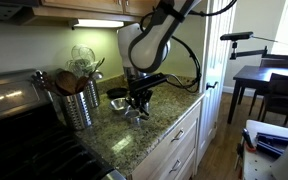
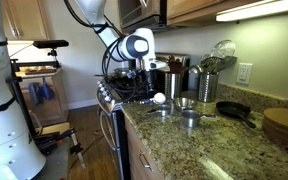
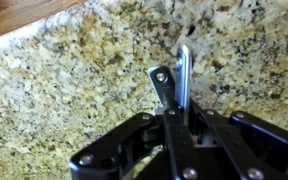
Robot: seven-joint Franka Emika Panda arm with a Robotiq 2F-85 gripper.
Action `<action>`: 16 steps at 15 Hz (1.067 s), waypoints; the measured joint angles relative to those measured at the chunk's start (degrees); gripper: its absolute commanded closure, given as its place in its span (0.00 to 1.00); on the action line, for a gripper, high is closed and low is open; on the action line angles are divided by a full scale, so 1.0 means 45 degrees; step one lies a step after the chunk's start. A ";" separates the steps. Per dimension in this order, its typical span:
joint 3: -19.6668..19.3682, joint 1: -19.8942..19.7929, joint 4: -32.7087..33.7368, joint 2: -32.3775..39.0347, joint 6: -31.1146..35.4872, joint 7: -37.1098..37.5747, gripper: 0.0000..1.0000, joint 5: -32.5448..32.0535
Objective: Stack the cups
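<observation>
Low over the granite counter (image 1: 134, 140), the pincer (image 3: 176, 70) points straight down, its two fingers (image 3: 163, 85) nearly closed, with a small gap between them. A narrow bright steel strip stands along them, its long axis running away from the camera. That is a cup handle, not part of a finger, and it is gripped.

In an exterior view the pincer (image 1: 136, 100) hangs just right of one of the cups (image 1: 117, 102), a shallow round steel bowl sitting mouth up on the counter. The cups (image 2: 187, 103) appear in both exterior views, close together and around the middle of the counter's depth. The front cup's handle points right, toward the skillet, in one of these views.

Farther left stands the ribbed canister (image 1: 79, 105) of wooden spoons, and beyond it the stove (image 1: 14, 100). A black skillet (image 2: 234, 110) lies right of the cups.
</observation>
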 measured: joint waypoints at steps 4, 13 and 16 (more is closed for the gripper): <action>0.0038 0.0121 0.0709 0.0552 -0.0390 -0.0451 0.92 -0.0057; -0.0047 0.0300 0.1658 0.1667 -0.1149 -0.1137 0.92 -0.0512; -0.0054 0.0333 0.1910 0.1845 -0.1466 -0.1293 0.92 -0.0805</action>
